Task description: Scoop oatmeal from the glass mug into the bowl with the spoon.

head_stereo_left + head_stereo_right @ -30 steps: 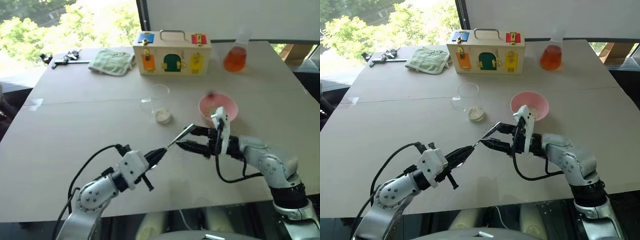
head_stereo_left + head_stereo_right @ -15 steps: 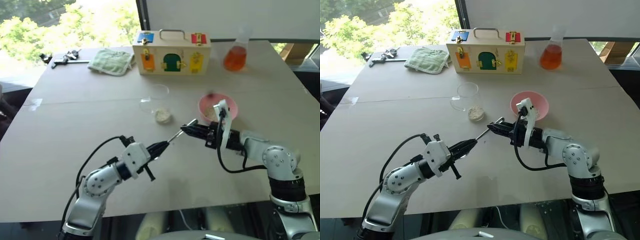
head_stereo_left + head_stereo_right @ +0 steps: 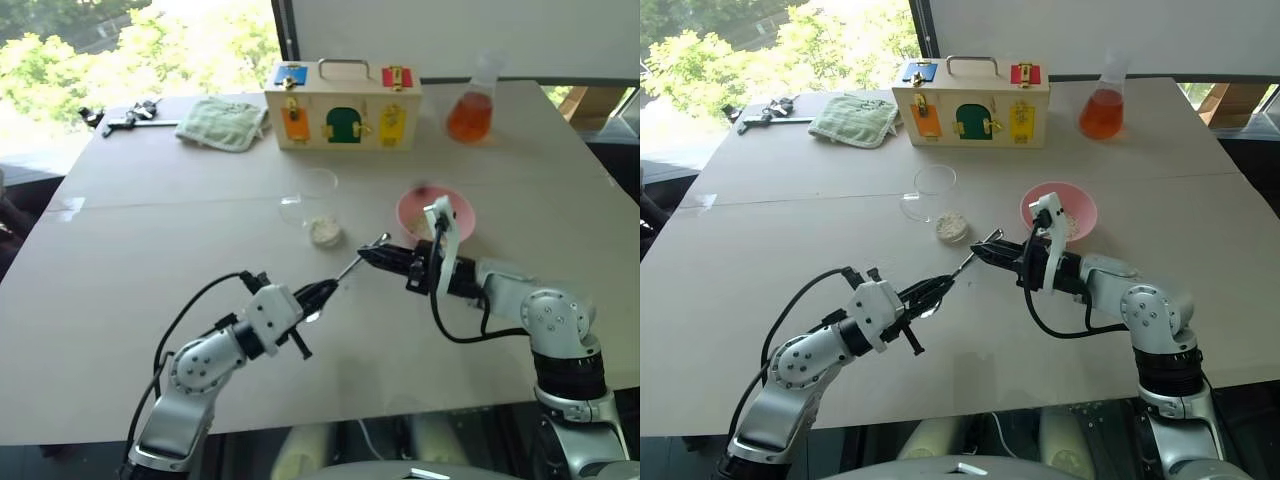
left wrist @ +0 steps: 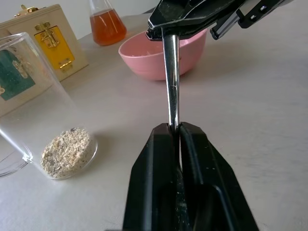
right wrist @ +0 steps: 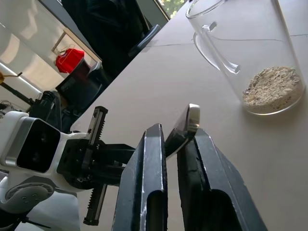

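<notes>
Right gripper (image 3: 368,254) has clamped onto spoon (image 4: 171,82).

spoon (image 3: 352,269): midair, slanted | glass mug (image 3: 312,206): upright, oatmeal (image 3: 325,232) inside | bowl (image 3: 436,211): pink, right

On the table (image 3: 150,250) there is one glass mug (image 3: 312,200) holding one small heap of oatmeal (image 3: 325,232), one pink bowl (image 3: 440,212), and one spoon (image 3: 352,268) held above the tabletop between two grippers, the left gripper (image 3: 322,292) and the right gripper (image 3: 372,255). Toward the far edge stand one wooden latch box (image 3: 343,108) and one conical flask of orange liquid (image 3: 472,108). One green cloth (image 3: 222,122) lies near the far left corner, beside one small cluster of dark metal parts (image 3: 128,116), too small to count.
</notes>
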{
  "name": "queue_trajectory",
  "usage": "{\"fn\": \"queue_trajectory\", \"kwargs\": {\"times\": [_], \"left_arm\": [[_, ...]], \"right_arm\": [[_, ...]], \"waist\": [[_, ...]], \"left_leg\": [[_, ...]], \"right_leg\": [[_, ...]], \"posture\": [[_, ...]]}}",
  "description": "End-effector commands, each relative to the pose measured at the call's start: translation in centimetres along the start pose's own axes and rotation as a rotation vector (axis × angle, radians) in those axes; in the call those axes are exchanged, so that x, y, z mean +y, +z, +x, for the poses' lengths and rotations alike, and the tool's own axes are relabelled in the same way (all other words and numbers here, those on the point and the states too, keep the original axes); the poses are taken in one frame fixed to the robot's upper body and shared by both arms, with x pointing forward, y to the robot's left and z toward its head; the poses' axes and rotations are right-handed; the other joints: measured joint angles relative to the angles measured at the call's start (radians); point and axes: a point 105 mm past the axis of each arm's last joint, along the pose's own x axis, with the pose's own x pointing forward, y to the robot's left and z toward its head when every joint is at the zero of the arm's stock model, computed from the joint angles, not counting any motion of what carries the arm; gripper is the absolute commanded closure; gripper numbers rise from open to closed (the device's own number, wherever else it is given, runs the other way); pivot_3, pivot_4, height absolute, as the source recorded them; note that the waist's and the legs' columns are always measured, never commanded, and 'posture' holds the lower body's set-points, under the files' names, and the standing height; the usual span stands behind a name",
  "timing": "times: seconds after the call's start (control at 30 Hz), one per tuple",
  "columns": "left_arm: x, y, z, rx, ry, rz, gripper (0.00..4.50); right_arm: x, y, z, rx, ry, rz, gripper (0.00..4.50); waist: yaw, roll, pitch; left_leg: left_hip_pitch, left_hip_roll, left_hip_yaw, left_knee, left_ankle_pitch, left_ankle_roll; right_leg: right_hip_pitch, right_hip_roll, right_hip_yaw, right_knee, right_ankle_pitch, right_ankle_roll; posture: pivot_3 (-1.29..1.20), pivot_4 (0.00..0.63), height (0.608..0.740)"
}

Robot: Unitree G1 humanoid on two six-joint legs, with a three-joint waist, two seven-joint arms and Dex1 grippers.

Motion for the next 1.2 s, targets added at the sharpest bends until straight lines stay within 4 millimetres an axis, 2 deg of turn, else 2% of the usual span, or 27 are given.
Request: {"fn": "queue_trajectory", "kwargs": {"times": [0.03,0.2,0.23,0.37,0.53,0.57,0.93,1.07,1.2], "left_arm": [[0.7,1.0,-0.1,-0.039,0.028,0.053,2.60],[1.6,1.7,-1.2,-0.068,0.107,0.080,0.21],[2.0,1.7,-1.5,-0.068,0.135,0.072,0.08],[1.7,1.0,-1.7,-0.043,0.144,0.045,0.08],[1.4,0.9,-1.4,-0.041,0.129,0.036,0.08],[1.5,0.8,-1.4,-0.035,0.131,0.037,0.03],[4.2,-1.0,-2.1,0.015,0.217,0.018,0.03],[5.2,-1.2,-2.1,0.018,0.244,0.031,0.03],[7.4,-1.2,-2.2,0.014,0.308,0.042,0.03]], "right_arm": [[0.3,1.0,-0.2,-0.027,0.002,-0.018,4.13],[-0.6,1.7,-0.9,-0.043,-0.061,-0.017,4.13],[-0.7,2.0,-1.2,-0.051,-0.070,-0.013,4.13],[-1.1,1.9,-1.5,-0.047,-0.093,-0.005,4.13],[-0.6,1.2,-1.1,-0.028,-0.075,-0.007,4.13],[-0.6,1.1,-1.0,-0.027,-0.079,-0.010,4.31],[-1.4,1.2,-1.5,-0.009,-0.128,-0.029,4.31],[-1.4,1.9,-1.7,-0.027,-0.131,0.023,4.31],[-0.9,4.2,-2.2,-0.085,-0.110,0.074,4.31]], "waist": [[0.000,0.000,0.000],[-0.001,0.000,0.000],[-0.001,0.000,0.000],[0.001,0.000,0.000],[0.001,0.000,0.000],[0.001,0.000,0.000],[0.000,0.000,0.000],[0.000,0.000,0.000],[0.001,0.000,0.000]], "left_leg": [[0.000,0.000,0.000,0.000,0.000,0.000],[0.000,0.000,0.000,0.000,0.000,0.000],[0.000,0.000,0.000,0.000,0.000,0.000],[0.000,0.000,0.000,0.000,0.000,0.000],[0.000,0.000,0.000,0.000,0.000,0.000],[0.000,0.000,0.000,0.000,0.000,0.000],[0.000,0.000,0.001,0.000,0.000,0.000],[0.000,0.000,0.001,0.000,0.000,0.000],[-0.001,0.000,0.000,0.001,0.000,0.000]], "right_leg": [[0.000,0.000,0.000,0.000,0.000,0.000],[0.000,0.000,0.000,0.000,0.000,0.000],[0.000,0.000,0.000,0.000,0.000,0.000],[0.000,0.000,0.000,0.000,0.000,0.000],[0.000,0.000,0.000,0.000,0.000,0.000],[0.000,0.000,0.000,0.000,0.000,0.000],[0.000,0.000,0.001,0.001,0.000,0.000],[0.000,0.000,0.001,0.001,0.000,0.000],[-0.001,0.000,0.000,0.001,0.000,0.000]], "posture": [[0.00,0.150,0.740],[0.00,0.150,0.740],[0.00,0.150,0.740],[0.00,0.150,0.740],[0.00,0.150,0.740],[0.00,0.150,0.740],[0.00,0.150,0.740],[0.00,0.150,0.740],[0.00,0.150,0.740]]}}
